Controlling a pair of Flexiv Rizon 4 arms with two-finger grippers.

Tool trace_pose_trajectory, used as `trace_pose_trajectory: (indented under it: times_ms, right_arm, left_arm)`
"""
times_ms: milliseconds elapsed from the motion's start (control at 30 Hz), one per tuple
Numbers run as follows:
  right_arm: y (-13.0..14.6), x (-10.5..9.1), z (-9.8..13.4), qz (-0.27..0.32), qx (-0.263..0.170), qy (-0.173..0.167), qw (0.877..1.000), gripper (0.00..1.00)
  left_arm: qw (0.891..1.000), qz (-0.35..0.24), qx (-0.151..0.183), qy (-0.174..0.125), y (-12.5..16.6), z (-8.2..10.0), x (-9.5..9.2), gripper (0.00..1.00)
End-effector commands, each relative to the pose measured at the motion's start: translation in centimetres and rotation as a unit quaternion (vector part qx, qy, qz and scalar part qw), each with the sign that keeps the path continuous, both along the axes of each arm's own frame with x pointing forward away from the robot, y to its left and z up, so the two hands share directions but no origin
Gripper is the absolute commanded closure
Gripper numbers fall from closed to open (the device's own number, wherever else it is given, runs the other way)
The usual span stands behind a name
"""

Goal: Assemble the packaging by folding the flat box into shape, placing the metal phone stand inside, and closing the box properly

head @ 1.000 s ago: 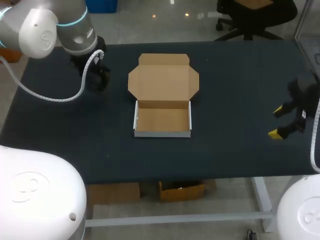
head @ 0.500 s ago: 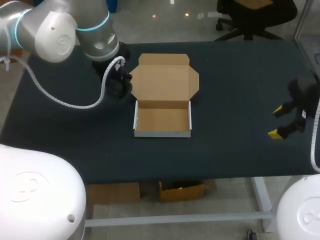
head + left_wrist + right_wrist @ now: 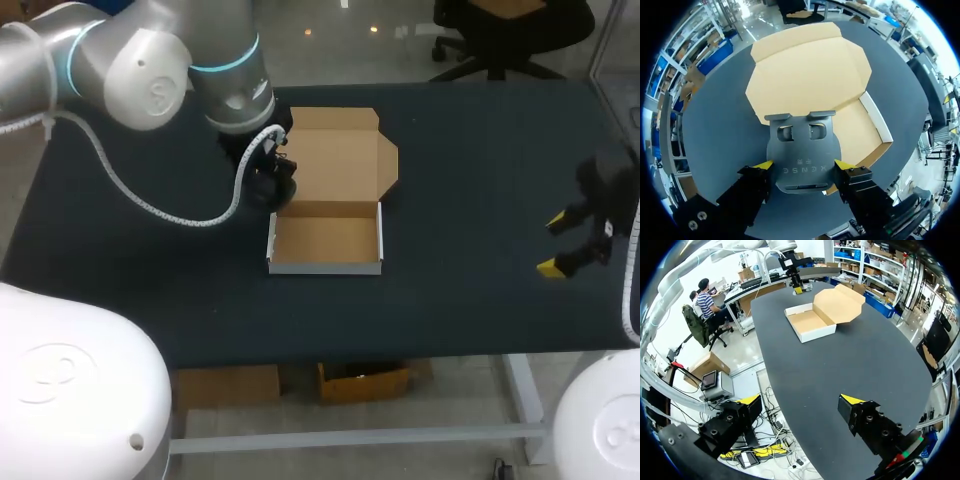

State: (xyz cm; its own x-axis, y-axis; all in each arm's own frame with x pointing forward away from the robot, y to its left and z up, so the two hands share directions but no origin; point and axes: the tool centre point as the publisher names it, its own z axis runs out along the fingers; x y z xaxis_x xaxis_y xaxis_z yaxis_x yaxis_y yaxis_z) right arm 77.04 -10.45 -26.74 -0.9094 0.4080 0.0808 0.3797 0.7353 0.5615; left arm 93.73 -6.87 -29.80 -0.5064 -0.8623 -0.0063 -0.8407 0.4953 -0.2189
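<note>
I am working over 1 dark table (image 3: pixel 480 150) with 2 arms. My left arm (image 3: pixel 150 75) comes in from the far left corner, and its gripper (image 3: pixel 804 165) hangs at the left edge of the cardboard box (image 3: pixel 326 240).

The box is folded into an open tray with white outer walls and a brown inside. Its lid (image 3: pixel 335 160) stands open at a slant behind the tray. In the left wrist view the lid spreads out ahead of the fingers, and the tray sits just beside and partly under the right-hand finger.

My right gripper (image 3: pixel 556 245) is well apart from the box, near the table's right edge. Its 2 fingers are spread wide with nothing between them. From its own wrist view (image 3: pixel 800 400) the box lies far ahead of the fingers.

The left gripper's 2 yellow tips press on opposite sides of the grey metal phone stand (image 3: pixel 802 150), so it has the stand clamped. The stand's plate, with 2 cut-outs near its far end, reaches forward from the fingers over the seam where lid meets tray.
</note>
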Motion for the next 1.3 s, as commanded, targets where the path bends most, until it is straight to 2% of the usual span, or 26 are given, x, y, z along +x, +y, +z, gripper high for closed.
trace_pose_trajectory:
  times_ms: [33, 267, 533, 767, 1300]
  right_arm:
    - [-0.1, -0.1, 0.0, 0.000, 0.001, -0.001, 1.000, 0.00]
    - [-0.1, -0.1, 0.0, 0.000, 0.001, -0.001, 1.000, 0.00]
    - [-0.1, -0.1, 0.0, 0.000, 0.001, -0.001, 1.000, 0.00]
    - [-0.1, -0.1, 0.0, 0.000, 0.001, -0.001, 1.000, 0.00]
    - [-0.1, -0.1, 0.0, 0.000, 0.001, -0.001, 1.000, 0.00]
  left_arm:
    - [1.000, -0.004, 0.008, 0.002, -1.9, -0.6, -0.1, 1.00]
    - [0.999, -0.031, 0.010, 0.005, -4.6, -1.5, -1.0, 1.00]
    - [0.998, -0.053, 0.014, 0.009, -6.0, -3.0, -1.8, 1.00]
    - [0.998, -0.057, 0.011, 0.020, -6.5, -4.4, -1.3, 1.00]
    - [0.996, -0.079, 0.027, 0.018, -8.8, -7.6, -1.8, 1.00]
